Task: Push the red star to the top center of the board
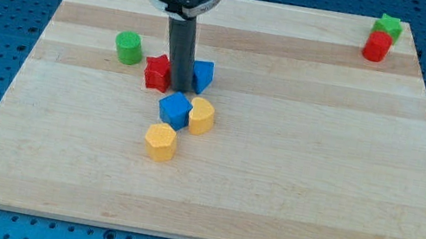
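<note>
My tip (177, 89) touches the red star (156, 73).

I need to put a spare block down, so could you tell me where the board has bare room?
Free: the board right of the yellow blocks, below the corner red block; also the bottom left. Crowded: around my tip, between the red star and blue block.

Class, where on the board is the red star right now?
The red star sits left of centre in the view's upper half, touching my tip on its left side, with the green cylinder further left.
</note>
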Controlling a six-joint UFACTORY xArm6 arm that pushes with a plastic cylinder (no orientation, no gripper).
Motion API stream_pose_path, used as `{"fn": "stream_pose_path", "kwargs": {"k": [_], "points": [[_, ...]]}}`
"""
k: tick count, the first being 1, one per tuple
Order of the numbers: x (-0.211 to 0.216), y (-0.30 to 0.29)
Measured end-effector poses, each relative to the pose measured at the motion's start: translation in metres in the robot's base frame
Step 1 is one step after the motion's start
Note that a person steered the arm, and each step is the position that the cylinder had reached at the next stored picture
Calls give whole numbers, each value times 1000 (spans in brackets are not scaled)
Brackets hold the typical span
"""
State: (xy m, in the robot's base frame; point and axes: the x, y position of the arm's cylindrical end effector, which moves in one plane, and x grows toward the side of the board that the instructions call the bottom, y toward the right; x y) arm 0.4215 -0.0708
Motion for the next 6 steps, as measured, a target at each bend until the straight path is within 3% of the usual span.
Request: {"fn": "stream_pose_path", "kwargs": {"k": [2,4,5,6], "points": [[35,-40],[-60,-16],[-86,0],[-80,-13]]}}
